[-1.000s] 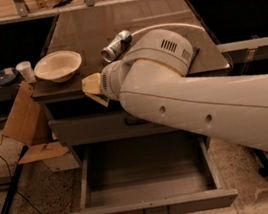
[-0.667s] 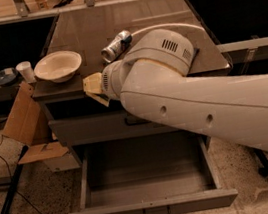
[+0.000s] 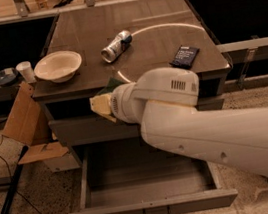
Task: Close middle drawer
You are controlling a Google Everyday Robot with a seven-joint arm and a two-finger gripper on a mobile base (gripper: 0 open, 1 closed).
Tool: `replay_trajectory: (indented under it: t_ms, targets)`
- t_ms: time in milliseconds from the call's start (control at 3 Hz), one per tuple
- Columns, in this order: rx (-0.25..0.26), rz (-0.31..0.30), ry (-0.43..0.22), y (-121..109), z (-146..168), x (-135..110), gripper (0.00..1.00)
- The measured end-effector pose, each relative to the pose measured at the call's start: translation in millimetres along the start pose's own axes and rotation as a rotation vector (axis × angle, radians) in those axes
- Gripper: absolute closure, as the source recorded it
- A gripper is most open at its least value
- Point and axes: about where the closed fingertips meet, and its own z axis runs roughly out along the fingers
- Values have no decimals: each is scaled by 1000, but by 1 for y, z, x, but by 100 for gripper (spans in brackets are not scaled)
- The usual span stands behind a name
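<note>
A drawer [image 3: 152, 208] stands pulled far out at the bottom of the cabinet, and its inside [image 3: 145, 178] looks empty. Its handle [image 3: 156, 213] is at the middle of the front panel. Above it is a shut drawer front [image 3: 84, 130]. My big white arm [image 3: 186, 116] reaches in from the right across the cabinet's front. My gripper [image 3: 102, 107] shows only as a yellowish end at the cabinet's top front edge, above the open drawer and mostly hidden by the arm.
On the cabinet top [image 3: 164, 43] are a beige bowl [image 3: 58, 66], a can lying on its side [image 3: 116, 46] and a black packet [image 3: 184, 55]. A cardboard box [image 3: 25, 126] and a black cable [image 3: 6, 195] lie at the left on the floor.
My arm has dropped lower along the cabinet's front, so the black packet now shows. The drawer has not moved.
</note>
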Motion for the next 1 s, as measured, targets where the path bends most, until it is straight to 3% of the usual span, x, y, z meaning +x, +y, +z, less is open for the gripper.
replay_trajectory:
  t_ms: [667,1000]
  targets:
    - [-90,-208,19,-10,12,61,100]
    - [-99,-246,44,-23,40,94,100]
